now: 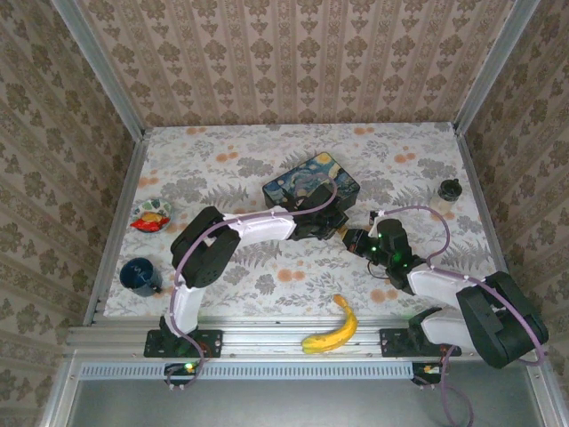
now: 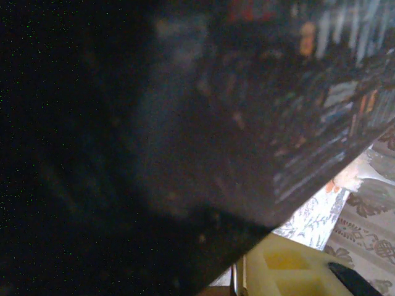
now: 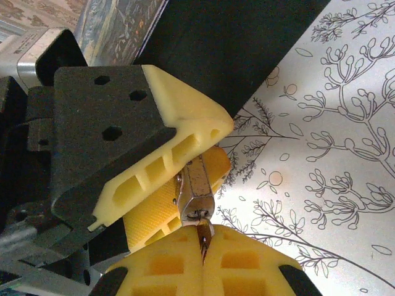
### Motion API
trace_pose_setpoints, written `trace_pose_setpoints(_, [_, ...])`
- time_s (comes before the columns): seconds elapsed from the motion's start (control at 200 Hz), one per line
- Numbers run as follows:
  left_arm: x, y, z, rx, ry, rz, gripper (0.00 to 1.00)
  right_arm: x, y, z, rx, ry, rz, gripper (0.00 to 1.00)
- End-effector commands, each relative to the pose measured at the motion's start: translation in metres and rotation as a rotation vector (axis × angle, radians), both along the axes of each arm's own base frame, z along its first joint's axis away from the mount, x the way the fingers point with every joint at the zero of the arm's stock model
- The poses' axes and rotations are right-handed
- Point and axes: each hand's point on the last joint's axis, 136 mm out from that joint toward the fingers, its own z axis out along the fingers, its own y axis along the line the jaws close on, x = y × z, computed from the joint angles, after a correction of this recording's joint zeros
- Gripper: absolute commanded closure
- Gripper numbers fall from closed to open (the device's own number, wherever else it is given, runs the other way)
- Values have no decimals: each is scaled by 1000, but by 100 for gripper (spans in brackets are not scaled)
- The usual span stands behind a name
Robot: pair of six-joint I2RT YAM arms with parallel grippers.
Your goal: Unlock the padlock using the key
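Right tool (image 3: 203,254) pinches key (image 3: 202,235), padlock (image 3: 195,192) mostly hidden.

Left arm (image 1: 240,227) rising from lower left, elbowed rightward to frame centre, left claw (image 1: 334,224) clamped narrow, its yellow pads (image 3: 185,132) slightly apart, right arm (image 1: 436,285) reaching up-left from lower right, right claw (image 1: 356,240) fully closed, tip-to-tip with the left claw
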Motion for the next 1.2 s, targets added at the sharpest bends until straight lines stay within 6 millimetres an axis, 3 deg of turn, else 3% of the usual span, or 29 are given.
trace_pose_setpoints(0.0, [-28,-26,-5,-56,81,-84,100,22,14,45,57,-119,8,100])
trace_pose_setpoints(0.195, [-32,-30,0,-74,79,-109,100,30,16,30,-48,-66,35,100])
trace_pose_setpoints(0.315, [-36,-33,3,-84,81,-126,100,35,26,36,-78,-102,110,100])
trace_pose_setpoints(0.485, [-35,-28,6,-93,75,-110,100,35,21,40,-154,-114,130,73])
trace_pose_setpoints(0.695, [-19,-8,5,-70,50,-44,100,17,0,32,-202,-67,104,63])
trace_pose_setpoints(0.965, [-11,5,0,-61,52,-16,100,-15,-16,31,-245,-29,109,67])
trace_pose_setpoints(1.195, [-16,0,2,-74,63,-39,100,-15,-12,25,-258,-7,145,71])
